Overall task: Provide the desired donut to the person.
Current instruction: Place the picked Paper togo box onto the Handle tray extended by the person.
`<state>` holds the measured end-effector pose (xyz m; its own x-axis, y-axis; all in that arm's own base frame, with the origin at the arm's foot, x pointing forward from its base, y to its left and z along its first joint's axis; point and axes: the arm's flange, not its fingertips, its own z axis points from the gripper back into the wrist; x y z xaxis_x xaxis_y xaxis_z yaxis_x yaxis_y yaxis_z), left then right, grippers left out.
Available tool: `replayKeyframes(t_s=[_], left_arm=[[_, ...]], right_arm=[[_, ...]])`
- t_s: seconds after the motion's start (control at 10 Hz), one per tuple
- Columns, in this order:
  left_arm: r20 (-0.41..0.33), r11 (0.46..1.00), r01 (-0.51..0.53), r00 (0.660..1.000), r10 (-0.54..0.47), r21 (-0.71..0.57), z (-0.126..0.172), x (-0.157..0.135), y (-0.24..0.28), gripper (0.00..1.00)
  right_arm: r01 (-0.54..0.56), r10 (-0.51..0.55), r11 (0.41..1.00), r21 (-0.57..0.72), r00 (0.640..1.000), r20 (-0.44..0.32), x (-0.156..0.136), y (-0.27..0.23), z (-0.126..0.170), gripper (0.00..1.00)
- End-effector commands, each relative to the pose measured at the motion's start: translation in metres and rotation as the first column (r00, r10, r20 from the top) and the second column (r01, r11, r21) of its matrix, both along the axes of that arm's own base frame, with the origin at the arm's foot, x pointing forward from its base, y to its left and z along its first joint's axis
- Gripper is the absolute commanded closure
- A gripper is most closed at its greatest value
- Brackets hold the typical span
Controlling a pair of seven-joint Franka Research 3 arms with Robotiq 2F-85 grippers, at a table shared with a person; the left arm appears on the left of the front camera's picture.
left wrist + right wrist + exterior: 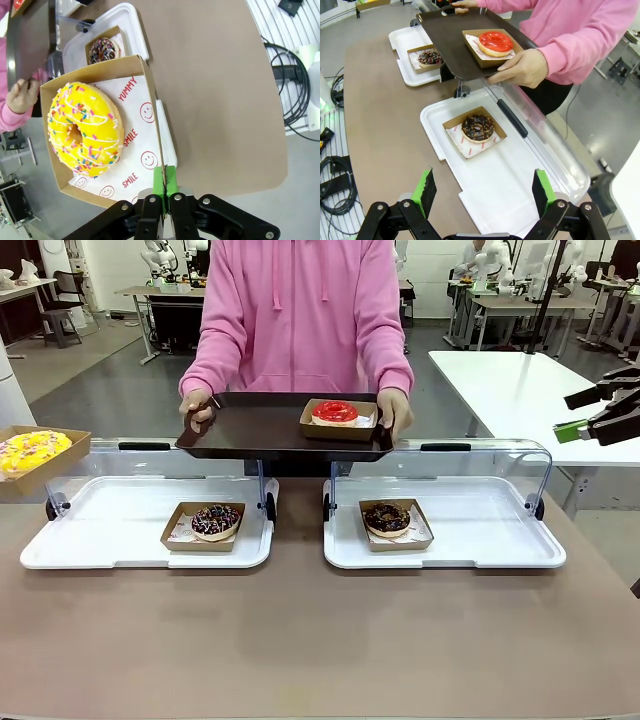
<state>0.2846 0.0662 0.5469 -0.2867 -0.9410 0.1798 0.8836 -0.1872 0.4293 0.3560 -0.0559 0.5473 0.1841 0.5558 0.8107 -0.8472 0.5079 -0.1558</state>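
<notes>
left gripper (163, 187) fingers pinch yellow donut box (150, 107) wall, carrying it | right gripper (482, 192) fingers spread, idle | person (300, 310) holds tray (250, 425) out to receive

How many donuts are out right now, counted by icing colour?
Yellow with sprinkles: 1
Red: 1
Chocolate with coloured sprinkles: 1
Chocolate with brown bits: 1
Total: 4
</notes>
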Motion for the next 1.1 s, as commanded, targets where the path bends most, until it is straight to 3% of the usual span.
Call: replayKeyframes(t_s=[0.0,0.2,0.5,0.8,1.0], left_arm=[[-0.055,1.0,-0.026,0.998,0.026,-0.012,0.044,0.027,-0.064,0.98],[-0.098,0.994,-0.107,0.99,0.105,-0.009,0.077,0.056,-0.106,0.98],[-0.206,0.982,-0.186,0.963,0.176,-0.035,0.099,0.134,-0.182,0.98],[-0.202,0.965,-0.263,0.945,0.256,-0.01,0.081,0.219,-0.255,0.98],[-0.211,0.971,-0.238,0.948,0.238,0.022,0.052,0.259,-0.283,0.98]], right_arm=[[-0.003,0.003,1.0,0.003,1.0,-0.002,0.0,0.0,-0.001,0.0],[-0.003,0.003,1.0,0.003,1.0,-0.002,0.0,0.0,-0.001,0.0],[-0.003,0.003,1.0,0.003,1.0,-0.002,0.0,0.0,-0.001,0.0],[-0.003,0.003,1.0,0.003,1.0,-0.002,0.0,0.0,-0.001,0.0],[-0.003,0.003,1.0,0.003,1.0,-0.002,0.0,0.0,-0.001,0.0]])
